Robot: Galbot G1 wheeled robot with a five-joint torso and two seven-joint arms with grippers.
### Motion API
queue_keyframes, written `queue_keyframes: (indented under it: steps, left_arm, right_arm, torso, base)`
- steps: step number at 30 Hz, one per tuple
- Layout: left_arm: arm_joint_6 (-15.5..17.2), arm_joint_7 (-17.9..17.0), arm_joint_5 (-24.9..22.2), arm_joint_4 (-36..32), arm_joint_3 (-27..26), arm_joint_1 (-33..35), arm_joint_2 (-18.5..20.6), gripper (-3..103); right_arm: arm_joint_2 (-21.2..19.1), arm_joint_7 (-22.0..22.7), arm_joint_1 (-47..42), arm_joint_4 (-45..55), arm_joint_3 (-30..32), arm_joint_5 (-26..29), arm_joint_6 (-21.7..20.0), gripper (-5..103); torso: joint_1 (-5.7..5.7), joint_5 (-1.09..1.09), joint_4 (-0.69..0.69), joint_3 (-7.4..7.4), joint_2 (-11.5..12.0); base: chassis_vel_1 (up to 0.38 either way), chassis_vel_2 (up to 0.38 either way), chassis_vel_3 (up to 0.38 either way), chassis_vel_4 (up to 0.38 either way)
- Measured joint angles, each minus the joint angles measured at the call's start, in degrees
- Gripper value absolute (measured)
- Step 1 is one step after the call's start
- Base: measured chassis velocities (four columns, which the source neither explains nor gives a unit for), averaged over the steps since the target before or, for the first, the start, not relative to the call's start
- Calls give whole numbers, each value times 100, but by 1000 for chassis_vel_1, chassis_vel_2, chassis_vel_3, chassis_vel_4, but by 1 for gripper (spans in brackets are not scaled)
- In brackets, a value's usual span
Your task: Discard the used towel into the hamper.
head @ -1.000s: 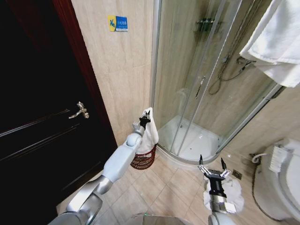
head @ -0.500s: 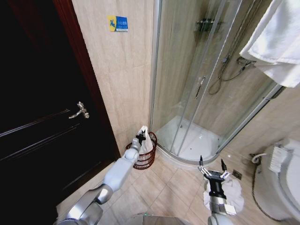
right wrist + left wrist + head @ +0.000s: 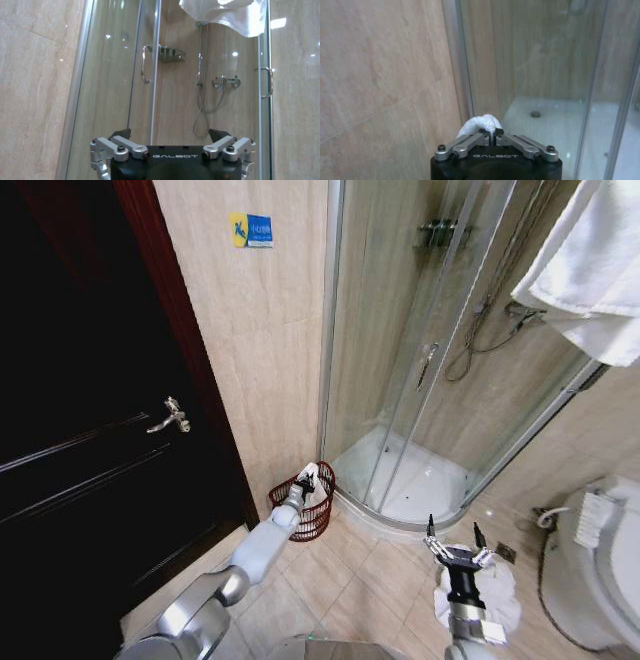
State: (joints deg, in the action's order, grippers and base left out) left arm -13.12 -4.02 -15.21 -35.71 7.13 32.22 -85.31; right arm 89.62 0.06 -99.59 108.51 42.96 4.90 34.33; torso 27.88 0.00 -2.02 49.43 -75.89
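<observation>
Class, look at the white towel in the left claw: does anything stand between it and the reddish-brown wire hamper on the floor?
Nothing visible does. The left claw, shut on the white towel, is right at the open rim of the reddish-brown wire hamper.

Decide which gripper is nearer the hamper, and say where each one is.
The left. The left gripper, shut on the towel, is at the rim of the hamper. The right gripper hangs open well away, over the floor by the toilet.

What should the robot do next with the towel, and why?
Probably open the left gripper. Its fingers are shut on the white towel, which already sits down inside the hamper, so letting go should drop it in. The right gripper waits open, low on the right.
</observation>
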Motion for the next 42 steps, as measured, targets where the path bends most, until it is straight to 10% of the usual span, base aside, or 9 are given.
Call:
queue_keyframes:
  steps: [19, 42]
  left_arm:
    - [416, -97, 624, 1251, 94, -519, -431, 4]
    - [457, -156, 611, 921, 36, -325, -398, 89]
  right_arm:
    - [176, -8, 29, -139, -42, -149, 65, 100]
    - [194, -3, 28, -89, -65, -190, 25, 100]
  torso:
    - [0, 0, -1, 0, 0]
    - [0, 0, -1, 0, 0]
  base:
    - [0, 0, 0, 0]
    - [0, 0, 0, 0]
